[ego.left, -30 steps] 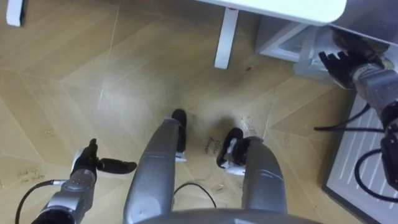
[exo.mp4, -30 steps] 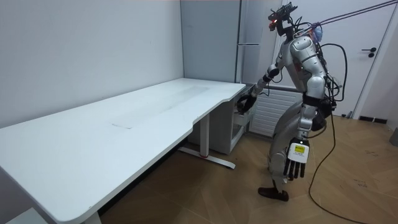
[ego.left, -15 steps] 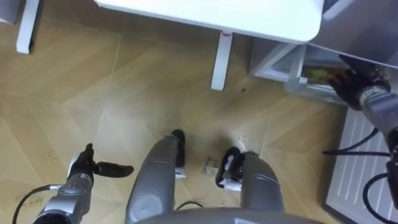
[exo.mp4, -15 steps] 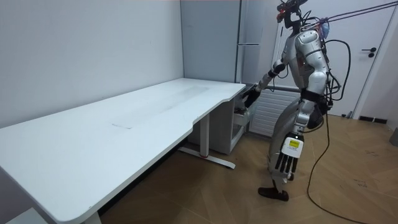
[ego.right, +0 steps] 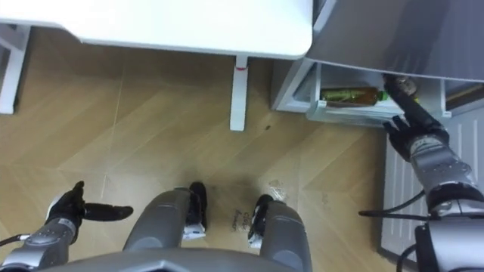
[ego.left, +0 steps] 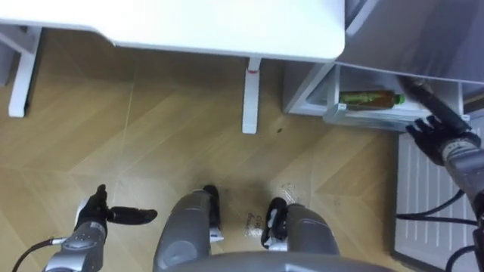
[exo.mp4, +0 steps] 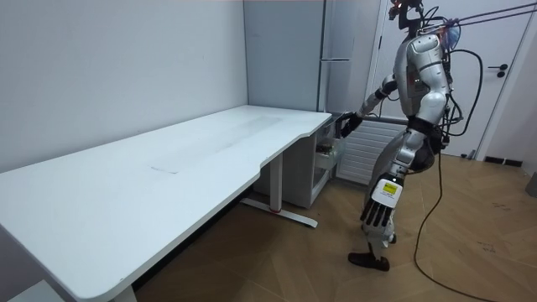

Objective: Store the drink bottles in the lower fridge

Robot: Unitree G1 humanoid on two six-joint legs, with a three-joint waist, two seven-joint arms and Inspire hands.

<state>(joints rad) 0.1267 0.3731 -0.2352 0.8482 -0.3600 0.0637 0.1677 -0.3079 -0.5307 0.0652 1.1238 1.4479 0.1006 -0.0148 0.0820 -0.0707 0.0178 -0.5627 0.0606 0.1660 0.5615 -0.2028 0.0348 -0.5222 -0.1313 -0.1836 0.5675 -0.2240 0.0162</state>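
Observation:
A green drink bottle (ego.left: 367,97) lies on its side in the open lower fridge drawer (ego.left: 378,115), beside the end of the white desk (ego.left: 189,23). My right hand (ego.left: 439,140) hovers at the drawer's right front corner, open, with straight fingers (ego.left: 427,102) reaching toward the drawer edge and nothing held. In the room view the right hand (exo.mp4: 345,124) is out in front of the grey fridge (exo.mp4: 336,50). My left hand (ego.left: 94,217) hangs open and empty by my left side, low over the wooden floor.
A white desk leg (ego.left: 250,94) stands just left of the drawer. A white ribbed panel (ego.left: 423,204) stands against the wall on my right. I stand upright in front of the desk end and the fridge, with a white door (exo.mp4: 503,75) behind me.
I have straightened up and the view has shifted. My right hand has drawn back from the drawer, uncovering the green bottle lying inside. The left arm has swung slightly.

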